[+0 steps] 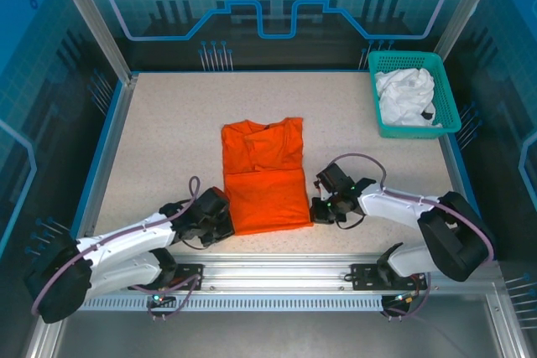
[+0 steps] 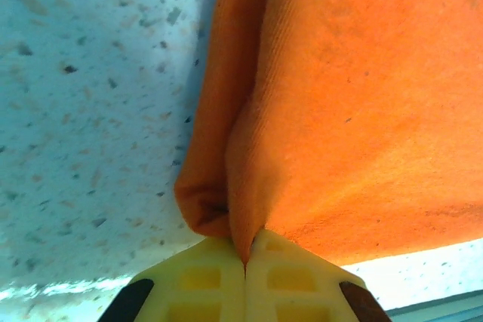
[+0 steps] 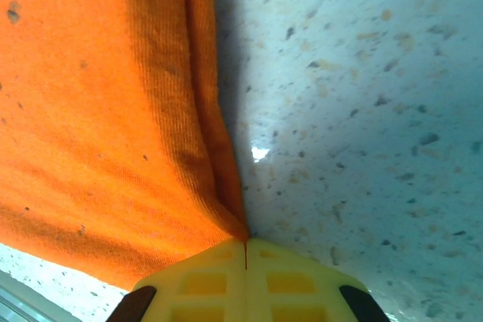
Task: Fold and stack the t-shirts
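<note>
An orange t-shirt (image 1: 264, 178) lies folded into a tall rectangle in the middle of the table. My left gripper (image 1: 225, 222) is shut on its near left corner; in the left wrist view the cloth (image 2: 355, 96) is pinched between the yellow fingers (image 2: 204, 280). At the near right corner my right gripper (image 1: 315, 211) is shut on the shirt's edge, and the right wrist view has the orange cloth (image 3: 98, 133) running into the closed fingers (image 3: 294, 284). A white t-shirt (image 1: 405, 95) sits crumpled in the teal basket (image 1: 450, 116).
The teal basket stands at the table's far right corner. Bare speckled tabletop (image 1: 164, 140) spreads to the left of the orange shirt and between it and the basket. Blue rails (image 1: 109, 123) edge the table.
</note>
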